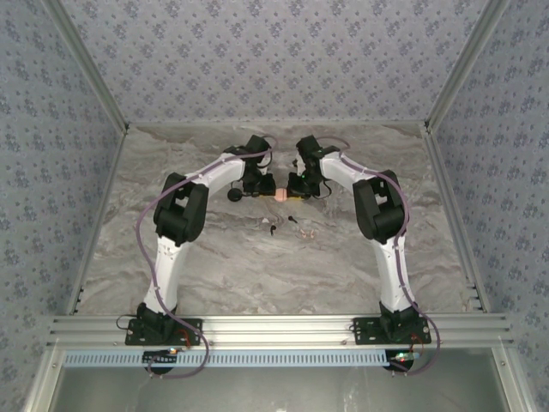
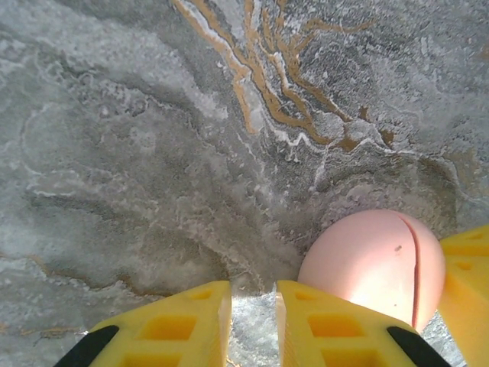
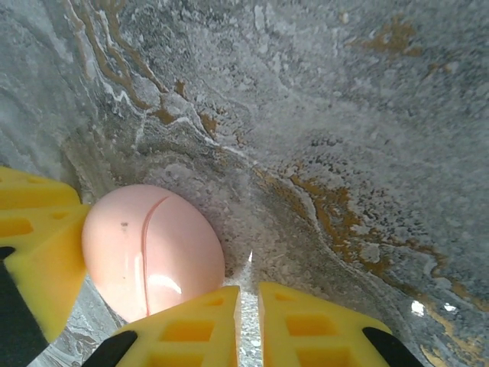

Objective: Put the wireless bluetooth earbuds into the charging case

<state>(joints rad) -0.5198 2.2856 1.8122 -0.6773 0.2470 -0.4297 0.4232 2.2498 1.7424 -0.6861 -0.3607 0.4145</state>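
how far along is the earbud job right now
Done: nothing yet. The earbuds lie loose on the table, on the arm-base side of the pink case, whose seam looks closed. In hand: the left tool and right tool, both about shut and empty, flank the case. Left: open it, pick up each bud, seat both.
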